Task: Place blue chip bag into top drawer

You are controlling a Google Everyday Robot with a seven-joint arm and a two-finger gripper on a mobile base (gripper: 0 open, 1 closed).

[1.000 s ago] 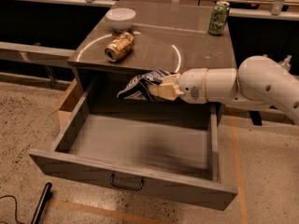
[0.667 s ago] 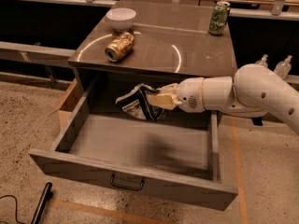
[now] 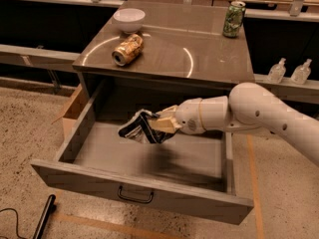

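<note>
The blue chip bag (image 3: 139,128) is a crumpled navy foil bag with white lettering. My gripper (image 3: 158,125) is starting to open on its right side and holds it inside the open top drawer (image 3: 144,190), a little above the drawer floor toward the back middle. My white arm reaches in from the right. The drawer is pulled fully out, with its black handle (image 3: 135,196) on the front panel.
On the cabinet top (image 3: 209,54) lie a dented gold can (image 3: 127,49), a white bowl (image 3: 129,19) and an upright green can (image 3: 233,19). A cardboard box (image 3: 72,108) stands left of the drawer. Two clear bottles (image 3: 289,71) sit at the right. A black object (image 3: 44,217) lies on the floor.
My gripper has carried the blue chip bag down from the cabinet's front edge into the drawer, moving lower and slightly left.
</note>
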